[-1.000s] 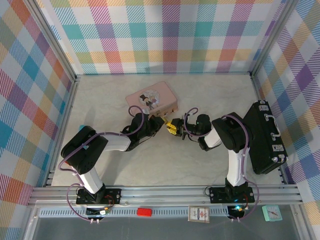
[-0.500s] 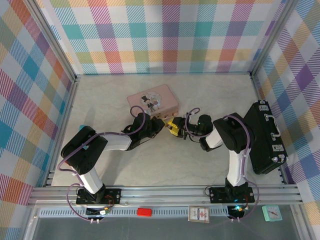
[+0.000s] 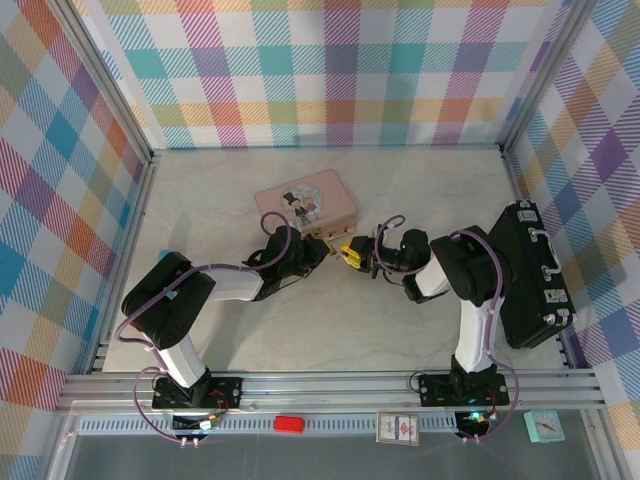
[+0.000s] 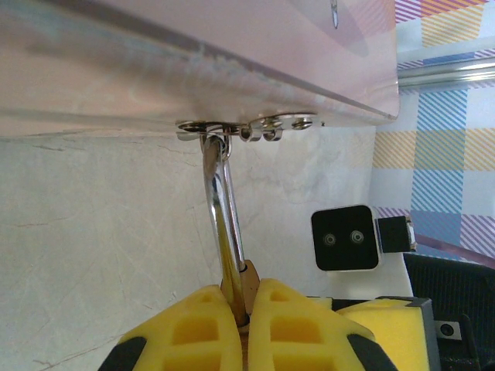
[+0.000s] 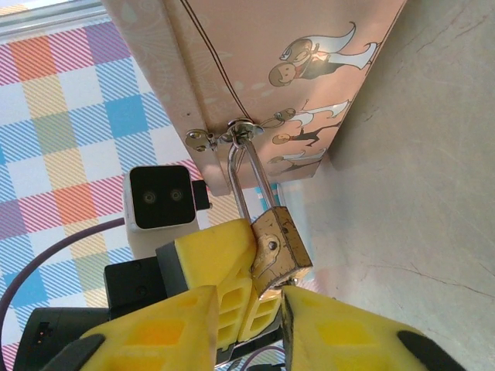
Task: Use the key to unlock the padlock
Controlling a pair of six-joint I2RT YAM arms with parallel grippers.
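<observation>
The brass padlock [image 5: 280,251] hangs by its silver shackle [image 4: 224,209] from the clasp [image 5: 240,131] on the pink tin [image 3: 305,205]. My left gripper [image 4: 246,297] is shut on the padlock body [image 4: 249,284], with a yellow finger on each side. My right gripper [image 5: 249,309] sits just below and right of the lock, its fingers [image 5: 348,332] apart with nothing clearly between them. A small dark speck [image 5: 287,283] at the padlock's underside, beside the right fingertip, may be the key; I cannot tell. In the top view both grippers [image 3: 325,247] [image 3: 352,255] meet at the tin's front corner.
A black case [image 3: 530,275] lies along the right wall behind my right arm. Plaid walls enclose the table on three sides. A red block [image 3: 288,424], a card [image 3: 398,428] and a teal clock [image 3: 545,427] lie below the front rail.
My right arm and gripper have shifted slightly to the right, away from the tin. The left gripper has stayed shut on the padlock.
</observation>
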